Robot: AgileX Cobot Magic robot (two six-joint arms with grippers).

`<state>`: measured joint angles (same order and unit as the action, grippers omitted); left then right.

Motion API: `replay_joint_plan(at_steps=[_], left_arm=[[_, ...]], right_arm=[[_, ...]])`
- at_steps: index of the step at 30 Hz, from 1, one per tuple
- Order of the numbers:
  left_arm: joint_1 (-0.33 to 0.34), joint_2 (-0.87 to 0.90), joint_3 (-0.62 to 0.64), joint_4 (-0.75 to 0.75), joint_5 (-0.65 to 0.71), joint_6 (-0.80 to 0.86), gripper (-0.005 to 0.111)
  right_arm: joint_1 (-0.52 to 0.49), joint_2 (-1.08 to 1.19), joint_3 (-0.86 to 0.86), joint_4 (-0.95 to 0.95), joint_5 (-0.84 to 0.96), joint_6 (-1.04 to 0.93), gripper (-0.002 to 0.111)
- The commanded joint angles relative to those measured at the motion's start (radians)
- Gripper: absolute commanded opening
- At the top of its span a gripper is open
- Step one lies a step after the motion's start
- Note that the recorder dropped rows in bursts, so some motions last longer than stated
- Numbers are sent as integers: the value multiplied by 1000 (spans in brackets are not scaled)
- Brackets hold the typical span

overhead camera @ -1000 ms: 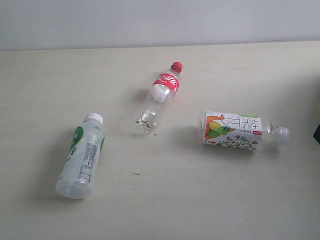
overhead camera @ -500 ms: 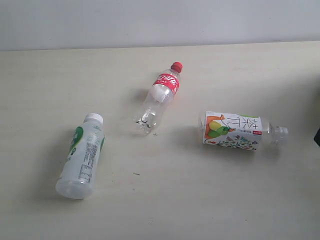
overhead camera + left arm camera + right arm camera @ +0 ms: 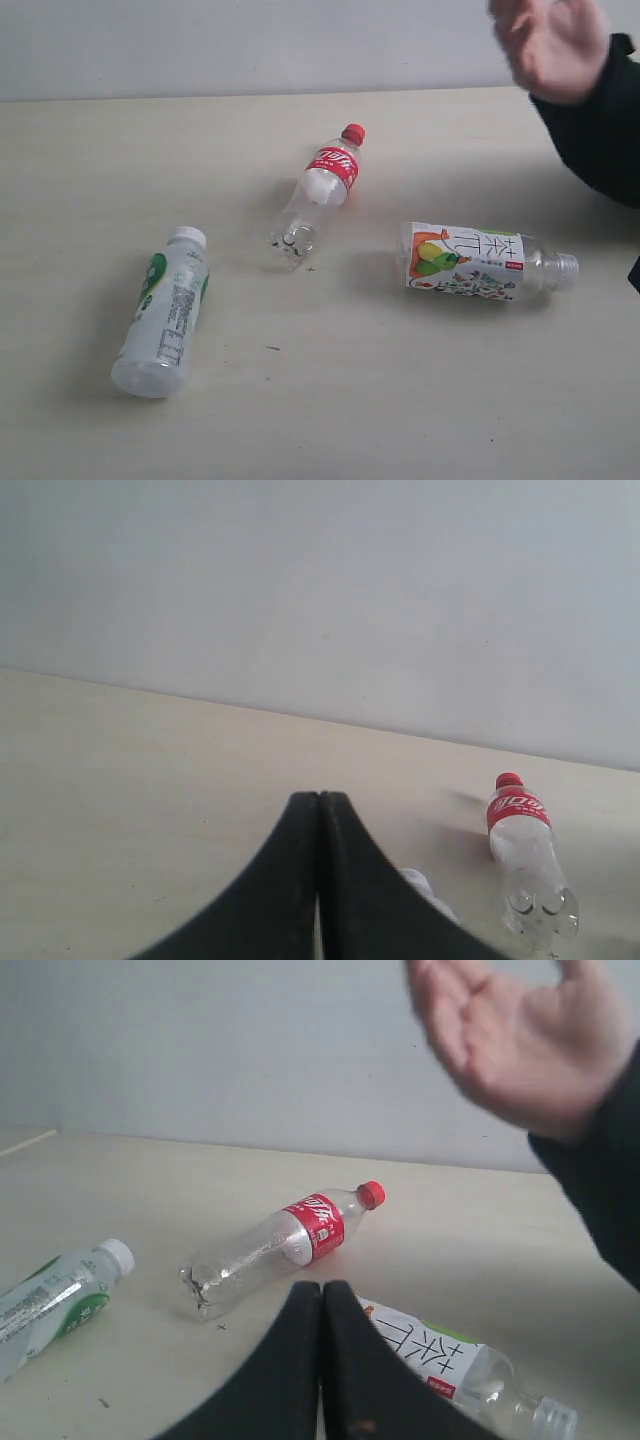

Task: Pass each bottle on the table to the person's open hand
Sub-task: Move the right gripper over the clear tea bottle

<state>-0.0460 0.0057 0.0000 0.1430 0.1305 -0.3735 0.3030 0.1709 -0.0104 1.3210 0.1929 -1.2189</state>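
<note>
Right wrist view: how is the right claw (image 3: 321, 1295)?
Clenched, empty, bottom centre. Just beyond it, lower right, lies the fruit-label bottle (image 3: 440, 1355); the red-label bottle (image 3: 290, 1245) is mid-frame and the white-green bottle (image 3: 55, 1295) lower left, all on the counter (image 3: 480, 1250).
The left claw (image 3: 319, 802)?
Clenched and empty too.
Doing the pick well?
I'd open wide, straddle the fruit-label bottle across its labelled body, then lift toward the person's open hand (image 3: 520, 1040), upper right.
What changed?
In the exterior view that hand has arrived at upper right; half a second ago it was absent. The bottles have not moved.
</note>
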Motion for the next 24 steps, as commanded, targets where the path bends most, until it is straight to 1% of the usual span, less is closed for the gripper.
replay_joint_plan(at_steps=[1, 6, 10, 12, 13, 17, 21, 22, 24], left_arm=[[-4, -6, 0, 3, -5, 1, 0], [-4, -6, 0, 3, -5, 1, 0], [-4, -6, 0, 3, -5, 1, 0], [-4, -6, 0, 3, -5, 1, 0], [-4, -6, 0, 3, -5, 1, 0], [-4, -6, 0, 3, -5, 1, 0], [-4, -6, 0, 3, -5, 1, 0], [-4, -6, 0, 3, -5, 1, 0], [-4, -6, 0, 3, -5, 1, 0]], right_arm=[[-2, -8, 4, 3, -3, -5, 0], [-2, -8, 4, 30, -30, 20, 0], [-2, -8, 4, 150, -91, 27, 0], [-2, -8, -7, 213, -92, 9, 0], [-2, -8, -18, 213, -92, 0, 0], [-2, -3, -158, 213, -82, -12, 0], [-2, 58, -298, 213, -37, -142, 0], [-2, 112, -364, 190, -31, -171, 0], [-2, 271, -501, 42, -22, -86, 0]])
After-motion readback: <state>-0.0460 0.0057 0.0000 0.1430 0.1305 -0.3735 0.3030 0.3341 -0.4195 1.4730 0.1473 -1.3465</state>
